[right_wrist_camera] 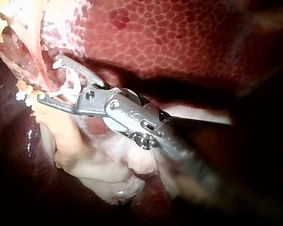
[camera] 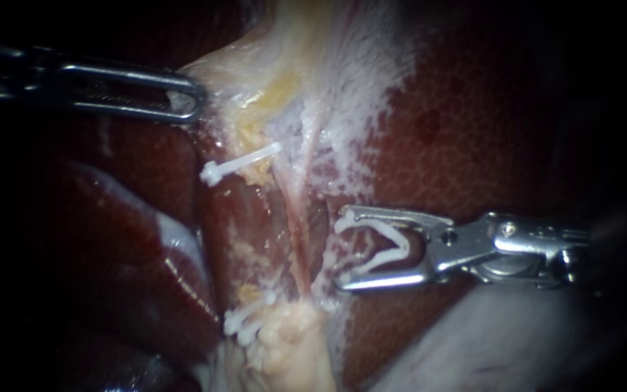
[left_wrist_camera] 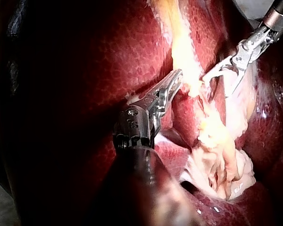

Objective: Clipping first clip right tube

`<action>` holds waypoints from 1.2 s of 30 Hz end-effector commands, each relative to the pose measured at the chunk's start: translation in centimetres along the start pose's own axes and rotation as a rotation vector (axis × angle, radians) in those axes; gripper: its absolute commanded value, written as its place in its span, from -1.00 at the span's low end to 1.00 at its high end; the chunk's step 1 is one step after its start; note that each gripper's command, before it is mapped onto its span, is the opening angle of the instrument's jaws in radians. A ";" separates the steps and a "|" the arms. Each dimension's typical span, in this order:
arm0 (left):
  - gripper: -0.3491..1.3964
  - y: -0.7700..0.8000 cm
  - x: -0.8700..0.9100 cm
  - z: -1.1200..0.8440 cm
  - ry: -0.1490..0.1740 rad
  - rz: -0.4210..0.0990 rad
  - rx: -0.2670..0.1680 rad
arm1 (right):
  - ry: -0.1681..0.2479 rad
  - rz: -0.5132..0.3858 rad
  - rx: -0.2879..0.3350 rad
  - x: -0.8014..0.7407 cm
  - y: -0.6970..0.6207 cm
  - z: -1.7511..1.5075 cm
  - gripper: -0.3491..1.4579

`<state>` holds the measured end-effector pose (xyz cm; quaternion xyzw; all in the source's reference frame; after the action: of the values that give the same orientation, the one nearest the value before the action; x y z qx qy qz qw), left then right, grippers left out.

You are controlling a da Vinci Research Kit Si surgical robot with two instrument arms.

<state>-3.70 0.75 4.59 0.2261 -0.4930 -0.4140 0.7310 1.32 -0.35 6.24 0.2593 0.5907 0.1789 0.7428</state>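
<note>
Target is the right tube (camera: 297, 225): a thin, wet, pink strand. Judged soft, slippery and easily torn. Best taken square across its bare middle. It lies just ahead of the right instrument (camera: 341, 248), not yet between the jaws, which stand wide and carry an open white clip (camera: 399, 243). Beyond the tube, the left instrument (camera: 186, 98) has its jaws closed on pale tissue (camera: 234, 65).

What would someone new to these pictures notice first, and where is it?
The right instrument holds an open white clip in its wide jaws, just beside the thin pink tube. At upper left, the left instrument grips pale tissue; another clip already sits below it.
</note>
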 end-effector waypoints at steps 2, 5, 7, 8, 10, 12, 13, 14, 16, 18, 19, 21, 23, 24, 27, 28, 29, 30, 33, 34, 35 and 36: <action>-0.96 -0.01 0.00 0.00 0.000 0.000 -0.001 | -0.001 0.009 0.003 -0.01 0.02 0.07 0.05; -0.96 -0.01 0.00 0.00 0.000 0.000 -0.002 | -0.003 0.013 0.010 -0.03 0.04 0.18 0.05; -0.96 -0.02 0.00 0.00 0.000 0.000 -0.002 | -0.004 0.018 0.010 -0.05 0.05 0.24 0.05; -0.96 -0.03 0.00 -0.01 0.000 0.000 -0.002 | -0.005 0.022 0.015 -0.07 0.06 0.27 0.05; -0.96 -0.04 -0.01 0.00 -0.001 0.000 -0.003 | -0.006 0.020 0.019 -0.10 0.07 0.32 0.05; -0.96 -0.05 -0.01 0.00 -0.001 0.000 -0.003 | -0.007 0.029 0.021 -0.14 0.08 0.37 0.05; -0.96 -0.05 -0.01 0.00 -0.001 -0.001 -0.003 | -0.008 0.028 0.021 -0.15 0.08 0.39 0.05; -0.96 -0.05 -0.01 0.00 -0.001 -0.001 -0.003 | -0.008 0.033 0.024 -0.16 0.07 0.41 0.05; -0.96 -0.05 -0.01 0.00 -0.001 -0.001 -0.003 | -0.010 0.037 0.029 -0.18 0.07 0.45 0.05; -0.96 -0.05 -0.01 0.00 -0.001 -0.001 -0.003 | -0.011 0.049 0.035 -0.18 0.05 0.49 0.05; -0.96 -0.05 -0.01 0.00 -0.001 -0.001 -0.003 | -0.012 0.055 0.038 -0.17 0.04 0.50 0.05; -0.96 -0.05 -0.01 0.00 -0.001 -0.001 -0.003 | -0.014 0.066 0.048 -0.16 0.01 0.53 0.04; -0.96 -0.05 -0.01 0.00 -0.001 -0.001 -0.003 | -0.017 0.083 0.060 -0.14 -0.03 0.56 0.04; -0.96 -0.05 -0.01 0.00 -0.001 -0.001 -0.003 | -0.019 0.089 0.069 -0.13 -0.06 0.58 0.03; -0.96 -0.05 -0.01 0.00 -0.001 -0.001 -0.003 | -0.024 0.109 0.085 -0.11 -0.13 0.61 0.03; -0.96 -0.05 -0.01 0.00 -0.001 -0.001 -0.003 | -0.025 0.113 0.092 -0.10 -0.15 0.61 0.02; -0.96 -0.05 -0.01 0.00 -0.001 -0.001 -0.003 | -0.026 0.119 0.094 -0.10 -0.16 0.61 0.01; -0.96 -0.05 -0.01 0.00 -0.001 -0.001 -0.003 | -0.027 0.124 0.097 -0.10 -0.17 0.61 -0.01; -0.96 -0.05 -0.01 0.00 -0.001 -0.001 -0.003 | -0.028 0.135 0.099 -0.10 -0.17 0.61 -0.03; -0.96 -0.05 -0.01 0.00 -0.001 -0.001 -0.003 | -0.028 0.135 0.099 -0.10 -0.17 0.61 -0.04; -0.96 -0.05 -0.01 0.00 -0.001 -0.001 -0.003 | -0.028 0.141 0.099 -0.10 -0.17 0.60 -0.05; -0.96 -0.05 -0.01 0.00 -0.001 -0.001 -0.003 | -0.029 0.147 0.100 -0.11 -0.16 0.59 -0.07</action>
<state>-3.72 0.74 4.55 0.2249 -0.4927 -0.4151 0.7310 1.86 -0.65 6.33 0.3418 0.5676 0.1995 0.7219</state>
